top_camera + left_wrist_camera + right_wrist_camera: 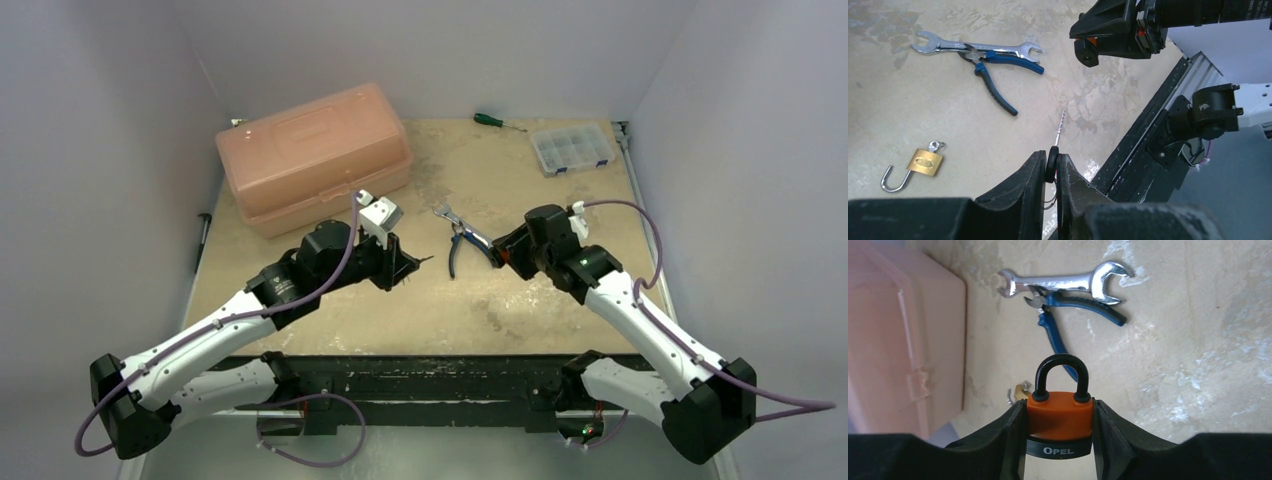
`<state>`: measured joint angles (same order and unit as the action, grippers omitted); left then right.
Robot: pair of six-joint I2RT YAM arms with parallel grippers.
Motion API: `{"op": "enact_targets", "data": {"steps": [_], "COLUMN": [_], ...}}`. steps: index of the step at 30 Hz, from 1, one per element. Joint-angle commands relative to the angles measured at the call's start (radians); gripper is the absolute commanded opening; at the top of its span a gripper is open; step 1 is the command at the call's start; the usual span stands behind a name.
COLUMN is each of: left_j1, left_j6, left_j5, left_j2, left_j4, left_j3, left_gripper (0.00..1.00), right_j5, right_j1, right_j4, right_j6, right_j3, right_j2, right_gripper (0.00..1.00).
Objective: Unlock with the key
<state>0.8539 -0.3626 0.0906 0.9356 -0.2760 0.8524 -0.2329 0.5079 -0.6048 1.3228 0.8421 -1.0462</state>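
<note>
Right gripper [1058,411] clenched on the orange padlock [1060,416], held above the table [500,312] | we read "OPEL" in white on its black base; black shackle [1060,359] is closed | left gripper [1050,162] pinches the key [1060,129] by black head, thin blade pointing toward the padlock, not touching.

The toolbox [313,155] occupies the far left of the table [470,310]. The screwdriver [497,122] and the compartment case [572,148] lie at the far right. At centre, the head of the pliers [1068,315] lies across the wrench. The left gripper [1051,158], left of them, clamps the key [1052,162]. The right gripper [1060,416], right of them, clamps the padlock [1060,410]. A second padlock [925,162] lies on the table between toolbox and pliers.
</note>
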Motion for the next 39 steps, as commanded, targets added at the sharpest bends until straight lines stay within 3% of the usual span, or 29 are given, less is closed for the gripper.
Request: {"op": "enact_targets", "data": {"steps": [1, 7, 17, 39], "left_j1": [0.001, 0.005, 0.027, 0.144], "left_j6": [-0.084, -0.163, -0.239, -0.32], "left_j5": [0.07, 0.115, 0.121, -0.043], "left_j2": [0.027, 0.071, 0.139, 0.283], "left_j4": [0.109, 0.217, 0.352, 0.471], "left_j3": [-0.006, -0.013, -0.016, 0.025], "left_gripper": [0.0, 0.0, 0.0, 0.0], "right_j5": [0.073, 0.099, 0.123, 0.156], "right_j1": [-0.003, -0.003, -0.003, 0.007], "right_j4": [0.106, 0.226, 0.245, 0.259], "right_j6": [0.078, 0.16, 0.193, 0.213], "right_j3": [-0.025, -0.084, -0.092, -0.127], "right_j2": [0.063, 0.143, 0.22, 0.296], "right_gripper": [0.0, 0.0, 0.0, 0.0]}}
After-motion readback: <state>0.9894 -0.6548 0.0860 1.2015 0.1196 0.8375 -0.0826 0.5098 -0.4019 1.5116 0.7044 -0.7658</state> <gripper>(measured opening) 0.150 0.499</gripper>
